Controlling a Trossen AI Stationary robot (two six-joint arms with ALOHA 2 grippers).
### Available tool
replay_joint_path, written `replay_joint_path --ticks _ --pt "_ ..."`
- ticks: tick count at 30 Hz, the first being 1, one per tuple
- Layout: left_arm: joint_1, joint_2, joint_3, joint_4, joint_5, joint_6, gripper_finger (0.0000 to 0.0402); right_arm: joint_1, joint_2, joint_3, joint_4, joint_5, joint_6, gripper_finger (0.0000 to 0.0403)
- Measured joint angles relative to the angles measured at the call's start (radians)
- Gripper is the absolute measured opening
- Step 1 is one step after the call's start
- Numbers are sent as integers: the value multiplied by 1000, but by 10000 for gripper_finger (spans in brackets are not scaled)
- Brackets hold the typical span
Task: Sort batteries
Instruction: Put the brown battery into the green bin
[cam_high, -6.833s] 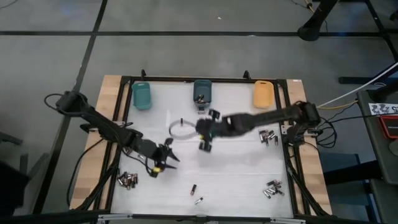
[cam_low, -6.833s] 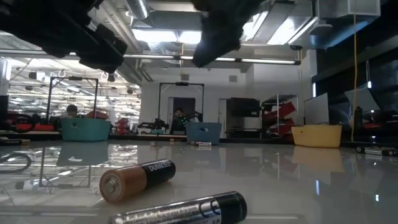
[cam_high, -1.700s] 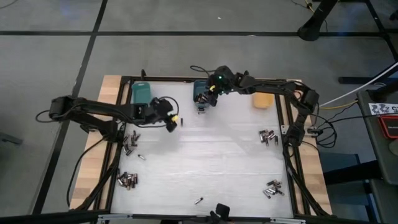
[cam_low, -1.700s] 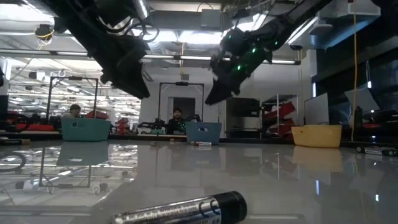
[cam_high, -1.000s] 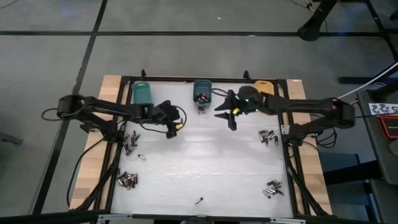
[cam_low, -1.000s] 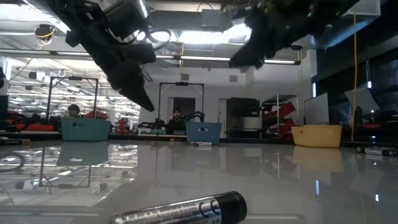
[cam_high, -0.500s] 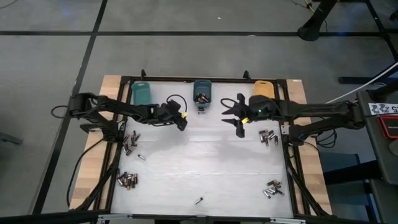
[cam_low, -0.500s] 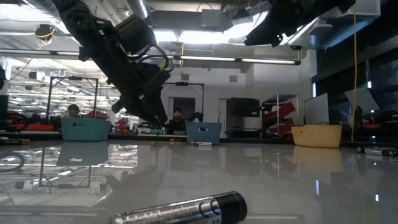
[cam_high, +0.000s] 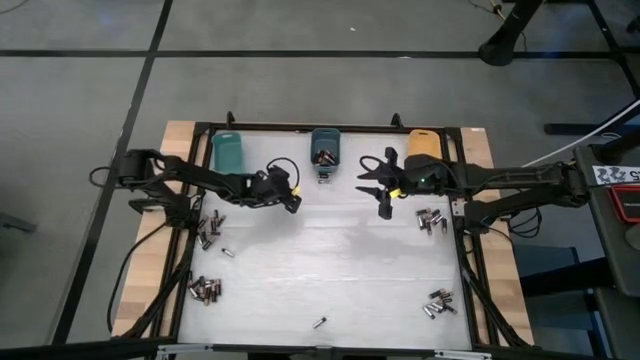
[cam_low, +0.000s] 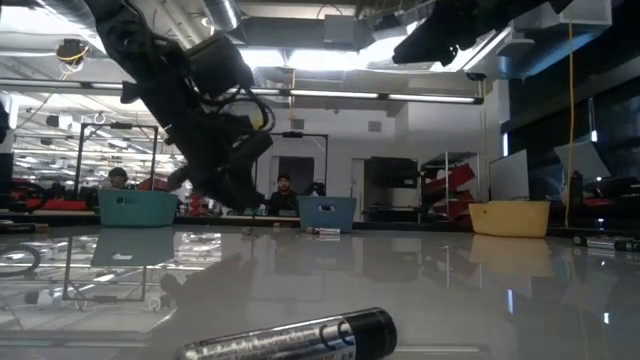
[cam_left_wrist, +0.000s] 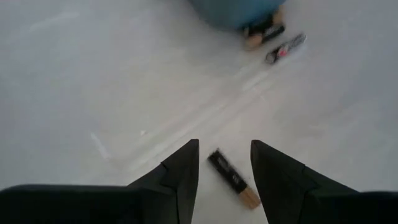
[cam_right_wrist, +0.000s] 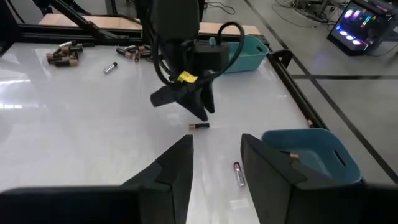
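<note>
My left tool (cam_left_wrist: 224, 163) hangs released, its two fingers apart, over one battery (cam_left_wrist: 234, 180) lying on the counter (cam_high: 330, 260) between them. My right tool (cam_right_wrist: 216, 157) is also released, beside three bins (cam_high: 325, 147).

You have batteries scattered in several spots on the white table. One black cell with a coppery end (cam_left_wrist: 234, 180) lies flat on the surface. Two more lie just outside the blue bin — a black-and-copper one (cam_left_wrist: 262, 34) touching its base and a slim dark one (cam_left_wrist: 286, 48) beside it. Loose clusters sit at the left edge (cam_high: 207, 232), the near-left corner (cam_high: 204, 290), the right edge (cam_high: 431, 217) and the near-right corner (cam_high: 439, 303). A single slim black cell (cam_low: 290, 338) lies on its side near the front edge.
</note>
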Motion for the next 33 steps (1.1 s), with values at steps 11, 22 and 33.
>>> replay_joint_path --ticks 11,22,33 --pt "-10 121 2 62 -1 -49 136 0 0 0 -6 -4 21 136" --pt "-62 131 5 -5 9 -47 136 0 1 0 -5 -5 21 136" --pt "-124 87 52 -186 52 -82 136 -1 1 0 -6 -5 21 136"
